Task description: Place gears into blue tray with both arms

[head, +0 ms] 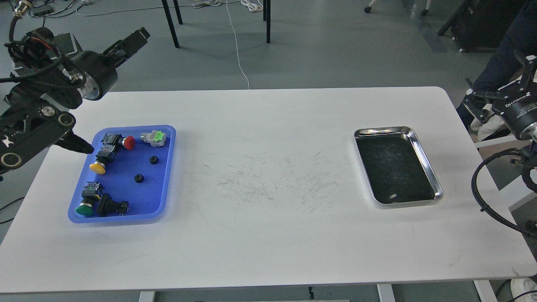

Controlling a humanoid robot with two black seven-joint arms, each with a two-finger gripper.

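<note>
Where gears (154,160) lie, push-buttons (97,167) crowding blue tray (165,184); steel tray (423,157) apart

Plastic, steel and a scuffed matt worktop

The flat bright blue plastic tray (165,167) looks smooth with a soft sheen; the rectangular steel tray (424,157) at 3 o'clock has a mirror-bright rim and dull, scratched dark floor; the white worktop (268,235) is matt, marked with fine black scuffs.

The counter (268,235) lies bare between the blue tray (165,167) and the steel tray (423,155); push-buttons (98,165) crowd the blue tray's left side.
</note>
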